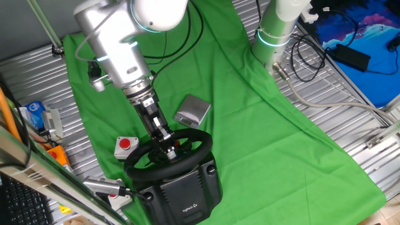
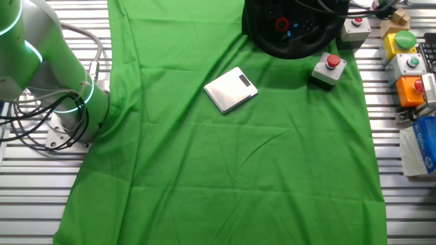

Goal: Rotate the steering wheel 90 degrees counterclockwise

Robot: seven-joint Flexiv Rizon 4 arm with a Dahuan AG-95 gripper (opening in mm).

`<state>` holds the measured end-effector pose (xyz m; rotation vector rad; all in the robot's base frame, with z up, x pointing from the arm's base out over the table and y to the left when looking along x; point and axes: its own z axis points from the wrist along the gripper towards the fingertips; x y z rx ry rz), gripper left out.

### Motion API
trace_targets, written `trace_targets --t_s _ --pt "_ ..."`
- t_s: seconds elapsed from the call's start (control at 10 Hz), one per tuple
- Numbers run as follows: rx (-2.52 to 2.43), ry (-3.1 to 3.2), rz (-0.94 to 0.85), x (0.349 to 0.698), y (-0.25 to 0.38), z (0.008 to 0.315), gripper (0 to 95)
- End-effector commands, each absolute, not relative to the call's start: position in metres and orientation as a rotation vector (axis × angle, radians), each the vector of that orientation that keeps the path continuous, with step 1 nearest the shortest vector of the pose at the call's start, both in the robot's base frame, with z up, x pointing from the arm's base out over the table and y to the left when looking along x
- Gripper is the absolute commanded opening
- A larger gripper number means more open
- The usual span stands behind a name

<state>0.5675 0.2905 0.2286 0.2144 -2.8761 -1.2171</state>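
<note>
The steering wheel is a black round rim on a boxy black base with a small white logo, at the front of the green cloth. My gripper reaches down from the upper left, over the wheel's far rim, with its tips inside the ring at the hub. The silver fingertips stand out against the black wheel, but their gap is hard to make out. In the other fixed view the wheel is cut off by the top edge, its hub showing red and blue buttons. The gripper does not show there.
A grey metallic box lies on the green cloth just behind the wheel. A red push button on a white box stands beside the wheel. More button boxes line the table edge. The arm's base and cables sit off the cloth.
</note>
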Motion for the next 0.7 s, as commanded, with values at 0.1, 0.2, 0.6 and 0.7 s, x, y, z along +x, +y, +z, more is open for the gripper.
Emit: trace_targets --t_s 0.1,0.2,0.6,0.7 --pt "0.192 -2.875 -1.216 0.569 0.294 0.229 0.0" --pt "0.182 -2.873 -1.214 0.569 0.297 0.230 0.0" --pt "0.155 -2.876 -1.210 0.571 0.305 0.226 0.0" --pt "0.161 -2.880 -1.208 0.569 0.307 0.224 0.0"
